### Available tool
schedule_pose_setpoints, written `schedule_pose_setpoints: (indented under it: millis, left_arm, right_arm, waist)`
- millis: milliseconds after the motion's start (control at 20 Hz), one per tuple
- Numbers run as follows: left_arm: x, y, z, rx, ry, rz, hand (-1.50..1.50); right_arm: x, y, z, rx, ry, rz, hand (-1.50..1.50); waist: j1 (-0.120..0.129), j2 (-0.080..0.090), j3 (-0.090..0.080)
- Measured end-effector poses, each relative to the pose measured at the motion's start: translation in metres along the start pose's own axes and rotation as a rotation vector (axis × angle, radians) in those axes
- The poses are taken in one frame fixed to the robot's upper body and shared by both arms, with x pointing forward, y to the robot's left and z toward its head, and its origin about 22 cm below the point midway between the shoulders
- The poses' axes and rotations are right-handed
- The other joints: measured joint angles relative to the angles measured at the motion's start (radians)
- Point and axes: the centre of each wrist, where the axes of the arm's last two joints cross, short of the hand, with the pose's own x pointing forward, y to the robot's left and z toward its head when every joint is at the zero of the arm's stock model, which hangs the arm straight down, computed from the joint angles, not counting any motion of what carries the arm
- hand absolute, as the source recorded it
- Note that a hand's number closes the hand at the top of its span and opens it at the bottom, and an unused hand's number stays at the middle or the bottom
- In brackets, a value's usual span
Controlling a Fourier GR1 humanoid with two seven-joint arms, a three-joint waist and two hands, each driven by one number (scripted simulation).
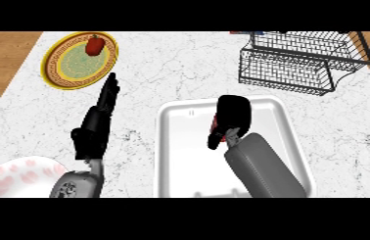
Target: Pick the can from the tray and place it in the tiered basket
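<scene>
Right hand (230,117) curled over the mostly hidden can (216,122) in the tray (285,117); lift straight up before swinging to the basket (292,62); left hand (98,121) lay flat, fingers straight.

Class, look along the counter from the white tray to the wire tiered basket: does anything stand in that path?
Nothing visible does. Bare marble counter lies between the tray and the tiered basket. The right hand is over the tray, mostly hiding the can.

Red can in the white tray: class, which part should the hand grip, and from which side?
Its side wall, probably, coming from above: the red can sits inside the walled white rectangular tray, and the black right hand covers it, so little shows.
</scene>
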Motion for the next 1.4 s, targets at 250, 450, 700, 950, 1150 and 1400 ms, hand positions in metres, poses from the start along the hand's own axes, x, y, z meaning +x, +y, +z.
schedule_pose_setpoints:
  millis: [250, 450, 700, 950, 1150, 1400]
  left_arm:
    - [-0.001, 0.006, -0.008, 0.014, 0.0, 0.004, 0.0]
    - [-0.005, 0.007, -0.002, 0.016, 0.004, 0.002, 0.0]
    - [-0.009, 0.007, -0.003, 0.026, 0.005, -0.004, 0.0]
    - [-0.011, 0.009, -0.002, 0.029, 0.008, -0.003, 0.0]
    - [-0.005, 0.01, -0.004, 0.025, 0.004, -0.001, 0.0]
    - [0.0, 0.006, -0.008, 0.017, -0.006, -0.002, 0.0]
  right_arm:
    - [0.004, -0.014, 0.001, -0.069, 0.089, 0.009, 1.5]
    - [0.001, -0.046, 0.015, -0.183, 0.111, -0.023, 1.5]
    - [-0.005, -0.099, 0.046, -0.352, 0.106, -0.084, 1.5]
    - [-0.023, -0.161, 0.077, -0.47, 0.095, -0.158, 1.5]
    - [-0.037, -0.195, 0.096, -0.519, 0.098, -0.188, 1.5]
    - [-0.055, -0.238, 0.103, -0.536, 0.116, -0.291, 1.5]
  waist:
    - [-0.011, 0.004, 0.001]
    - [-0.019, 0.003, 0.001]
    - [-0.029, -0.001, 0.001]
    - [-0.03, -0.003, 0.0]
    - [-0.029, -0.003, 0.0]
    - [-0.02, 0.001, 0.0]
